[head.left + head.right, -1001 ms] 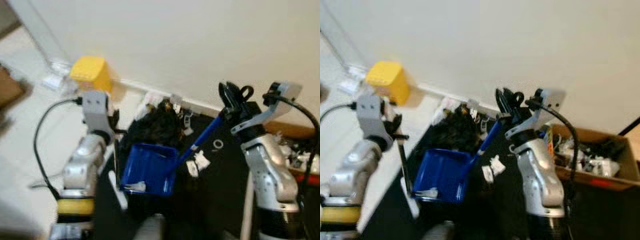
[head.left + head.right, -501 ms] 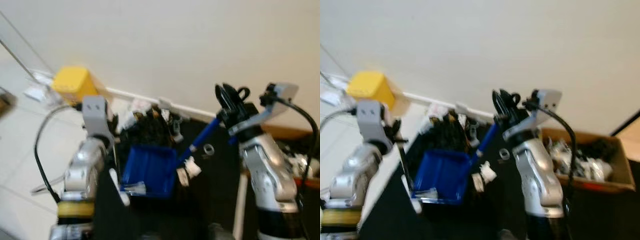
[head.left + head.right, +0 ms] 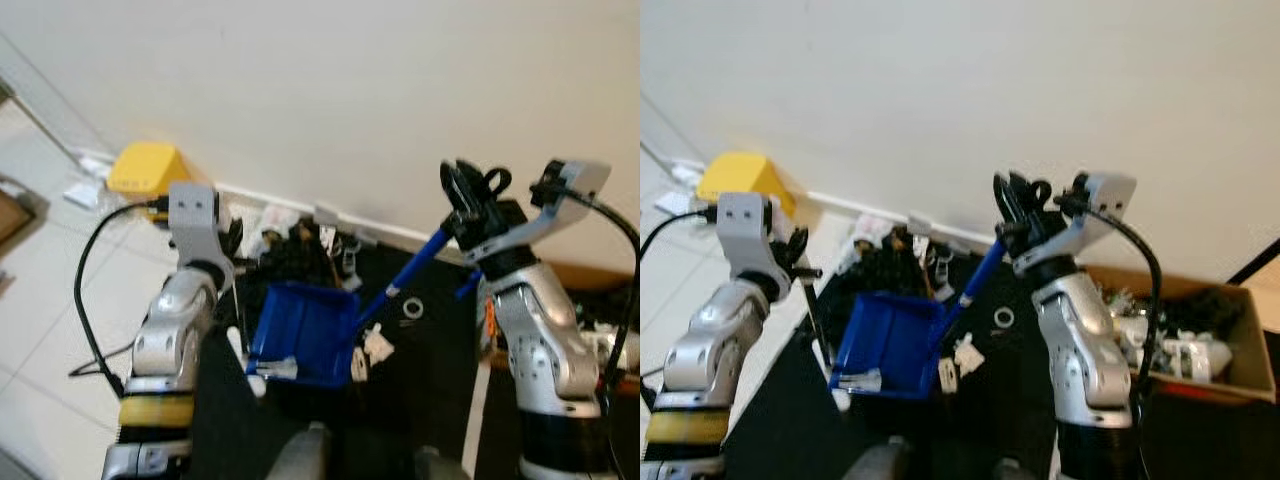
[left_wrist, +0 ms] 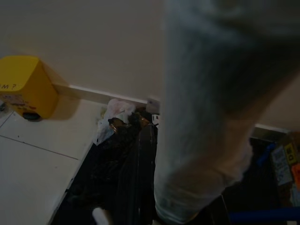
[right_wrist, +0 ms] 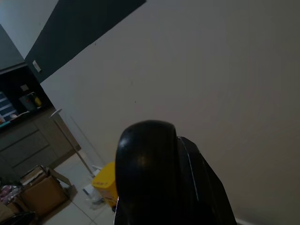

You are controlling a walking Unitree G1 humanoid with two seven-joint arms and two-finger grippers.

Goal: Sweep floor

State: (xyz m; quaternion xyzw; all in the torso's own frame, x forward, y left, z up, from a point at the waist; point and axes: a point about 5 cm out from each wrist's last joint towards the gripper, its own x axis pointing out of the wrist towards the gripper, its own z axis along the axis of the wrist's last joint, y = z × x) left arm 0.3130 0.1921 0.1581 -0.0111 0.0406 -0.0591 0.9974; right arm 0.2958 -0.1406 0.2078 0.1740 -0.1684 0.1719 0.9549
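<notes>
A blue dustpan (image 3: 303, 320) rests on the black mat (image 3: 430, 390), near a dark pile of debris (image 3: 300, 248) at the wall's base. Its long blue handle (image 3: 410, 272) rises to my right gripper (image 3: 470, 195), which is shut on the handle's top. My left gripper (image 3: 228, 250) is shut on a thin broom stick (image 3: 236, 305) whose white head (image 3: 245, 362) sits at the dustpan's left edge. A pale scrap (image 3: 272, 368) lies inside the pan. White scraps (image 3: 375, 345) and a small ring (image 3: 413, 308) lie on the mat under the handle.
A yellow box (image 3: 148, 168) stands by the white baseboard (image 3: 250, 193) on the tiled floor at left. An open cardboard box (image 3: 1185, 335) of clutter sits at right against the wall. A black cable (image 3: 85, 300) loops off my left arm.
The whole picture has shifted and sharpened, so the camera moved. Both grippers keep their hold, and the dustpan and broom stay in about the same place by the pile.
</notes>
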